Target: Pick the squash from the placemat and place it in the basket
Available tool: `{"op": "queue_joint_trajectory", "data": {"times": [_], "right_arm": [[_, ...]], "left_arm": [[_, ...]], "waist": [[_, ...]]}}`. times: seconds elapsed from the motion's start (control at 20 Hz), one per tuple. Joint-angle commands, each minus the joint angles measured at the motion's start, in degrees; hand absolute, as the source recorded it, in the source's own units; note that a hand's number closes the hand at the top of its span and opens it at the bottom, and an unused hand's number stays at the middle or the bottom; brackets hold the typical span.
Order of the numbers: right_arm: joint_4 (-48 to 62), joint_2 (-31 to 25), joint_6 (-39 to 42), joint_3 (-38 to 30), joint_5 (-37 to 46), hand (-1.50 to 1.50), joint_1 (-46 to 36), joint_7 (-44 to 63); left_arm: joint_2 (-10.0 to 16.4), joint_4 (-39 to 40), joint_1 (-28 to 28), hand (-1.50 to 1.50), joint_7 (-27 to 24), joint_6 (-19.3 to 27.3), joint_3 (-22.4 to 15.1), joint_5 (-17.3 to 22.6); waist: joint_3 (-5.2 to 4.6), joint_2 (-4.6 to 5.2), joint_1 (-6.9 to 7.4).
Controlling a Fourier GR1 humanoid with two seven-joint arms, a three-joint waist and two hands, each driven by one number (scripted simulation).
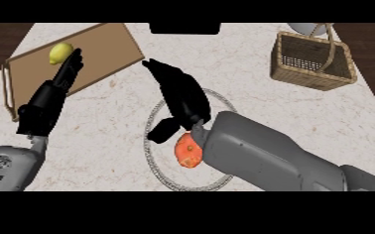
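Head view: the squash (187, 151) lies on the round placemat (162, 166) at the desk's middle, toward the near edge, partly hidden under the right forearm. The right hand (183, 96) hovers over the mat's far half, fingers (164, 74) extended wide and holding nothing. For a sound grasp, bring the palm back above the squash, lower it, then close the fingers round its middle before lifting toward the wicker basket (307, 79) at the far right corner. The left hand (47, 101) rests open near the left edge.
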Motion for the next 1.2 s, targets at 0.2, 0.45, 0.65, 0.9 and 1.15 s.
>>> {"op": "queue_joint_trajectory", "data": {"times": [0.2, 0.45, 0.65, 0.9, 1.15], "right_arm": [[-4.17, -1.78, 31.4, 0.28, -11.51, -1.5, -17.36, 24.04], [-6.72, -2.34, 42.02, -3.69, -20.69, -1.5, -20.49, 35.16], [-4.7, -1.78, 43.76, -6.58, -23.29, -1.5, -22.06, 37.96], [-5.34, -3.06, 43.7, -3.17, -21.6, -1.5, -17.13, 35.03], [-4.31, -1.64, 44.06, -0.44, -19.16, -1.5, -14.14, 33.89]], "left_arm": [[0.53, 0.28, 0.35, 0.0, -1.26, -0.17, 1.19, -0.1], [-0.11, -0.13, 1.6, 0.0, -2.05, -1.12, 1.91, 0.66], [-0.05, -4.5, 3.82, 0.0, -0.38, -0.8, 1.62, -0.28], [-0.3, -0.54, -0.44, 0.0, -0.9, -1.58, 3.89, -0.93], [-1.32, -4.8, 2.9, 0.0, 0.05, -1.42, 3.06, -1.88]], "waist": [[0.48, 0.9, -0.05], [0.73, 1.7, -0.42], [0.8, 1.81, 0.37], [0.81, 2.13, -0.44], [0.82, 2.06, 0.21]]}}
